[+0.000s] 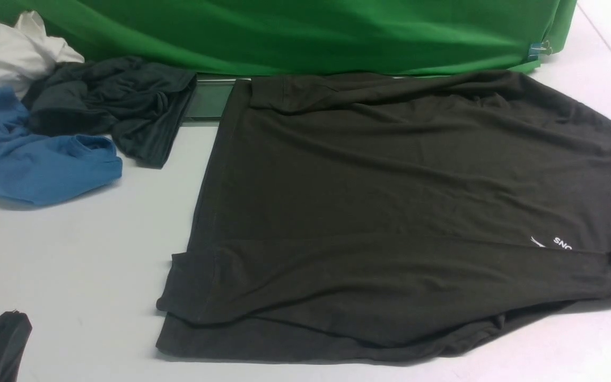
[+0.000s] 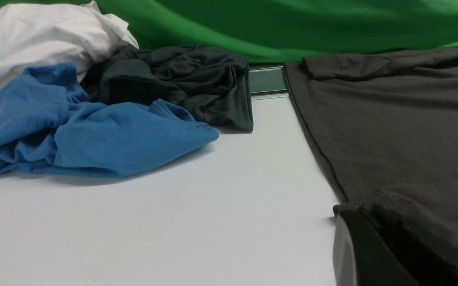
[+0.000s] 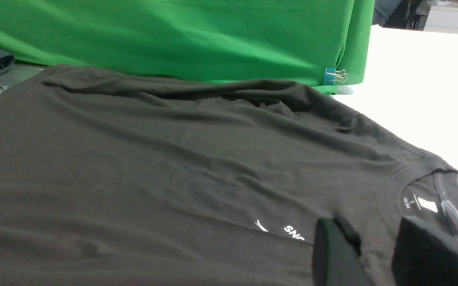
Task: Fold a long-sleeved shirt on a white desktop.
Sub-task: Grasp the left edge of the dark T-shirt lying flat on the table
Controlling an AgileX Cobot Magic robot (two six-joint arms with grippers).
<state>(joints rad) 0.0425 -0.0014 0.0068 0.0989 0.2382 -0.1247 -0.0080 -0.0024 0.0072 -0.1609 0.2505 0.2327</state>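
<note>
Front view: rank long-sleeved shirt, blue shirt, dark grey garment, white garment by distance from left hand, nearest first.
1. long-sleeved shirt, hem corner to the right of the left hand.
2. blue shirt, ahead on the left.
3. dark grey garment, behind the blue shirt.
4. white garment, far back-left.

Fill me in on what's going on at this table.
A two-armed robot is folding a large dark brownish-black long-sleeved shirt on the broad white desktop. The shirt lies spread out, both sleeves already laid over its body. The right gripper hovers open by the chest lettering near the collar; the left gripper sits shut, clear of the hem. Aside lie crumpled blue, grey and white clothes.
</note>
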